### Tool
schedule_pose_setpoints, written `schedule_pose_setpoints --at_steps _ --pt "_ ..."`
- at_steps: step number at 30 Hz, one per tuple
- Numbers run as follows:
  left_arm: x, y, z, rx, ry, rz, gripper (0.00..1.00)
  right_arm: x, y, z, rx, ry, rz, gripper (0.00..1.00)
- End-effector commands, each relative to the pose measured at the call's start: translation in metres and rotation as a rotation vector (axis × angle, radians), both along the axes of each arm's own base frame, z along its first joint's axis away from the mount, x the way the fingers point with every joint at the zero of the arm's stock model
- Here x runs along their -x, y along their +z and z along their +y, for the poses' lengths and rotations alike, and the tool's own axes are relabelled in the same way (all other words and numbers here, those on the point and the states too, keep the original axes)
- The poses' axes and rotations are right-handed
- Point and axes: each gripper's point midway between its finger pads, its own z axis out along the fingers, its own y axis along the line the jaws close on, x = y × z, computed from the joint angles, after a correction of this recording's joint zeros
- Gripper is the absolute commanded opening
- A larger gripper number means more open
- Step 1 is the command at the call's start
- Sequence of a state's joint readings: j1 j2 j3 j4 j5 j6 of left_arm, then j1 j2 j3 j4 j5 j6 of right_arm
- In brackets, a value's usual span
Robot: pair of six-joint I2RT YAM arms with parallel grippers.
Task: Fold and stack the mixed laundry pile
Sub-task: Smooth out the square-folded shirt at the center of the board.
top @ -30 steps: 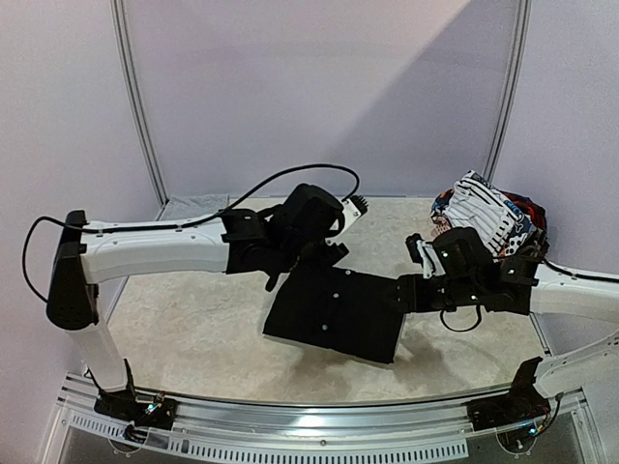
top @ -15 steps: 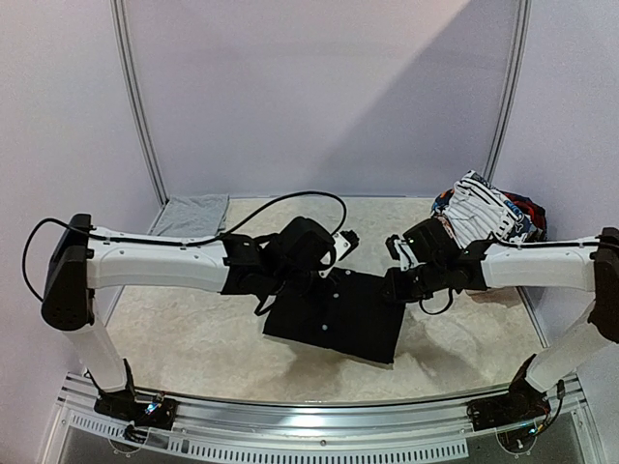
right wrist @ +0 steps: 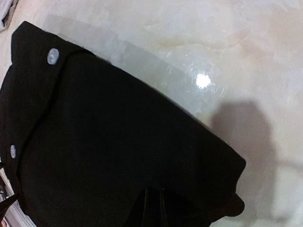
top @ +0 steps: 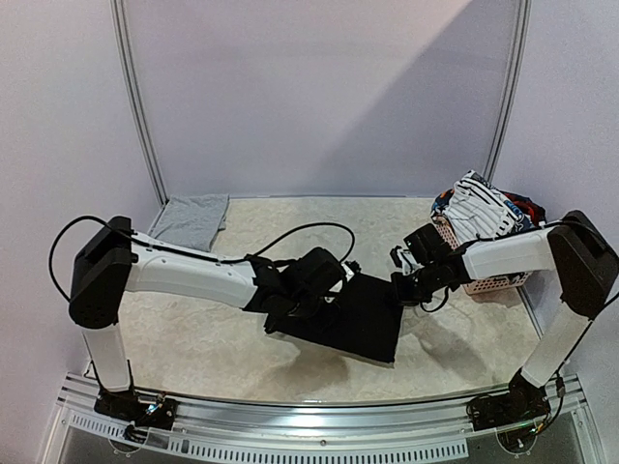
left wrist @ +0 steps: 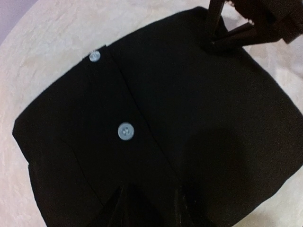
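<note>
On the black garment (top: 366, 324), right gripper (top: 398, 293) has pinched shut

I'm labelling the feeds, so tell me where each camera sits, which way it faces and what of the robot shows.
Top external: above and behind the bases, facing down over the table; both arms, left pincer, right pincer.
Left wrist: on the left arm, facing down at the black garment; own pincer below, right pincer top right.
Right wrist: on the right arm, facing down at the garment's edge; own pincer below.
Shared: both wrist views show its pale buttons.
</note>
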State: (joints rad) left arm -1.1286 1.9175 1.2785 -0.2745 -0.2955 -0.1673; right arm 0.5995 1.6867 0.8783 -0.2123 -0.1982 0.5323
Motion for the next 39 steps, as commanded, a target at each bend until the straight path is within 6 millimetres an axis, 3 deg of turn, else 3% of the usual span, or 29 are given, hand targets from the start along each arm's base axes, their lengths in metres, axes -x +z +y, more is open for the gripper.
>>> schedule_pose_setpoints --at_steps 1,9,12,15,20,23,25,32,39 --pt "0.012 -0.027 0.004 -0.022 0.007 0.042 0.36 -0.009 -0.016 0.001 -0.008 0.01 0.016 0.1" --pt "0.026 -0.062 0.013 -0.067 0.018 0.078 0.33 -0.01 -0.04 -0.004 -0.017 0.009 0.067 0.09" --pt "0.029 -0.069 0.018 -0.079 0.029 0.084 0.32 -0.009 -0.033 -0.001 -0.032 0.019 0.076 0.1" --pt "0.034 -0.057 0.017 -0.072 0.03 0.067 0.32 -0.015 -0.003 0.007 -0.071 0.041 0.045 0.13" --pt "0.036 -0.009 0.011 -0.025 0.036 0.005 0.36 -0.017 0.06 0.02 -0.145 0.08 -0.036 0.17" --pt "0.033 0.015 0.015 0.006 0.06 -0.024 0.42 -0.005 0.086 0.038 -0.183 0.127 -0.072 0.19" --pt "0.03 0.024 0.021 0.005 0.081 -0.044 0.45 0.01 0.093 0.054 -0.199 0.174 -0.079 0.2" --pt "0.017 0.026 0.051 -0.034 0.16 -0.07 0.46 0.06 0.086 0.091 -0.217 0.258 -0.052 0.2" --pt "0.008 0.004 0.079 -0.068 0.221 -0.051 0.42 0.088 0.055 0.091 -0.157 0.261 -0.002 0.19"
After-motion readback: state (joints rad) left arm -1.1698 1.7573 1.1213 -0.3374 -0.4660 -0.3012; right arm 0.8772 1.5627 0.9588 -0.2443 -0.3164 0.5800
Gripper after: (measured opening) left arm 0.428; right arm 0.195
